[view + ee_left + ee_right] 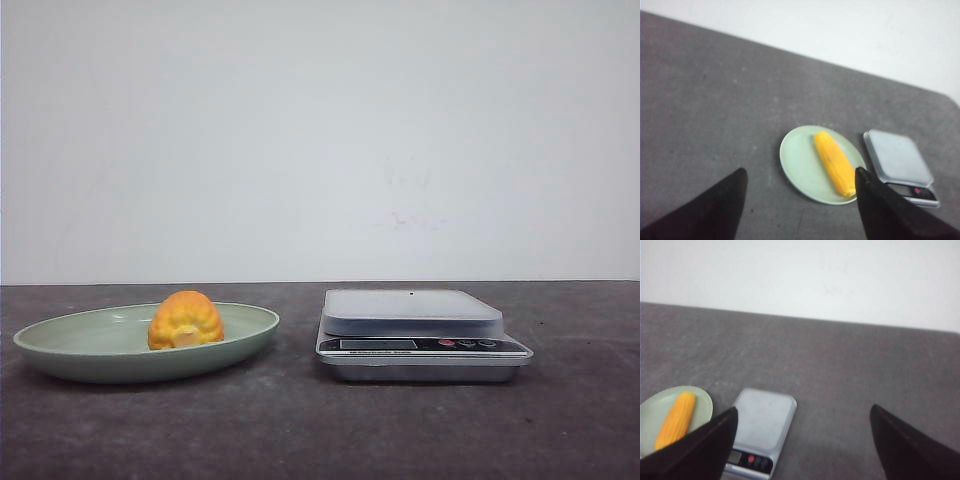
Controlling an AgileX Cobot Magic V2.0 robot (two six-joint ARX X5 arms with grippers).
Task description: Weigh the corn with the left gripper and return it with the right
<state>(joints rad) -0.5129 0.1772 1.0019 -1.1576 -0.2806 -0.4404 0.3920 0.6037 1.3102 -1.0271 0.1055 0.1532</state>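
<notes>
Two grippers showed only in their own wrist views, and we saw neither in the front view. We noted the left gripper (800, 200) with its dark fingers (715, 212) spread wide apart, holding nothing, raised well above the table. We noted the right gripper (802, 440) likewise, fingers (910, 445) parted and empty, also high over the surface.

Between the left fingers we saw the pale green plate (797, 165), and on it the corn (834, 163), a long orange-yellow cob lying flat across the plate's middle. From the front we saw the corn (185, 320) end-on, its pale cut end facing us, resting inside the plate (70, 345) on the left of the table.

Just beside the plate, on its right and not touching it, stood the kitchen scale (420, 335), silver with a bare platform, a display strip and small buttons along its front edge. Its display reading was too small for us to read. The right wrist view showed the scale (762, 425) near that gripper's left finger, the plate (702, 402) beyond it. All sat on a dark grey tabletop (300, 430) before a plain white wall (320, 140).
</notes>
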